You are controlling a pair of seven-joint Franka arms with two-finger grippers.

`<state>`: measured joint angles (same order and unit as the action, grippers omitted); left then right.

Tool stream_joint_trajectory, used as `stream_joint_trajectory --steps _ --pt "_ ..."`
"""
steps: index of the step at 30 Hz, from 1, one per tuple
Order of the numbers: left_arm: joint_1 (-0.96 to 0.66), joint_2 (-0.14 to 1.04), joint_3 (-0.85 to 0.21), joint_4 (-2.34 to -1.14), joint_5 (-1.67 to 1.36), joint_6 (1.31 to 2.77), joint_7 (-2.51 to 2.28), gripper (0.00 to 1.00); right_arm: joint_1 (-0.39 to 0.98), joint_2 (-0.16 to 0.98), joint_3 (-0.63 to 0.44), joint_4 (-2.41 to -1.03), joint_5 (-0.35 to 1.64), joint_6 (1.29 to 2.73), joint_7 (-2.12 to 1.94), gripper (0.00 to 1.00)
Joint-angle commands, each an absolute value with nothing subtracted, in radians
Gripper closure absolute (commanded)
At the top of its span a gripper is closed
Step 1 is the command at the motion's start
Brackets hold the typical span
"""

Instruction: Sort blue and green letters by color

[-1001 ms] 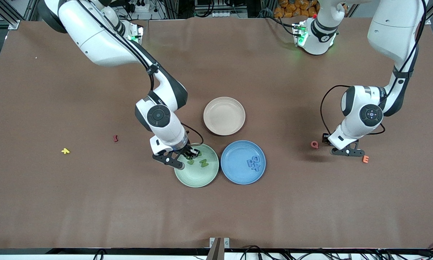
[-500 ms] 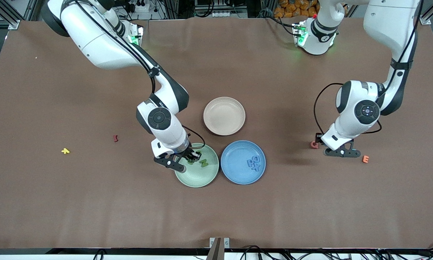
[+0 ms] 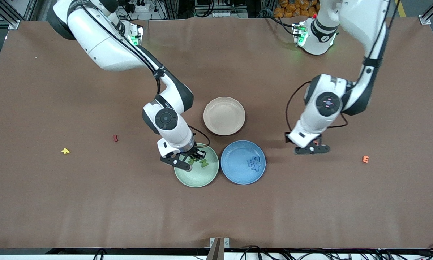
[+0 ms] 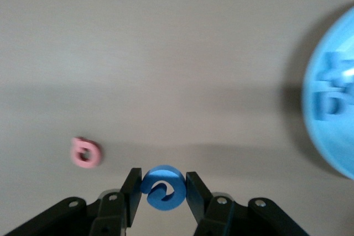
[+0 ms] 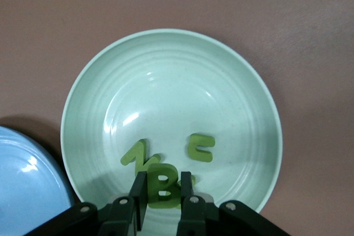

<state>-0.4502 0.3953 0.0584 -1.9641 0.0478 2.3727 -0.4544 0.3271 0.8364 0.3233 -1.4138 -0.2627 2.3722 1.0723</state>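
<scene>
Three plates at centre in the front view: green plate (image 3: 196, 175) under the right gripper (image 3: 192, 159), blue plate (image 3: 238, 169) at its 3 o'clock, left gripper (image 3: 312, 148) over bare table. Left wrist: fingers pinch a blue Q (image 4: 163, 187); carry it level to blue. Right wrist: jaws clamp a green B (image 5: 162, 187) over three greens; lower, then release.
</scene>
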Motion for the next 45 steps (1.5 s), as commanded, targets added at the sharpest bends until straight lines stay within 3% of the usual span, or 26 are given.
stream_joint_trajectory --steps 1,17,28,35,45 --pt "-0.514 0.442 0.072 -1.881 0.021 2.327 -0.544 0.8 0.334 0.865 0.321 -1.367 -0.281 2.356 1.075 0.0" --pt "-0.614 0.632 0.071 -1.595 0.021 2.214 -0.738 0.8 0.324 0.838 0.308 -1.362 -0.365 2.301 1.049 0.0" --pt "-0.614 0.657 0.071 -1.546 -0.006 2.212 -0.741 0.8 0.299 0.795 0.321 -1.278 -0.367 2.057 0.916 0.0" --pt "-0.612 0.661 0.071 -1.517 -0.032 2.21 -0.741 0.8 0.269 0.736 0.331 -1.275 -0.359 1.983 0.828 0.0" --pt "-0.612 0.693 0.071 -1.482 -0.051 2.212 -0.741 0.8 0.158 0.68 0.439 -1.275 -0.36 1.919 0.796 0.0"
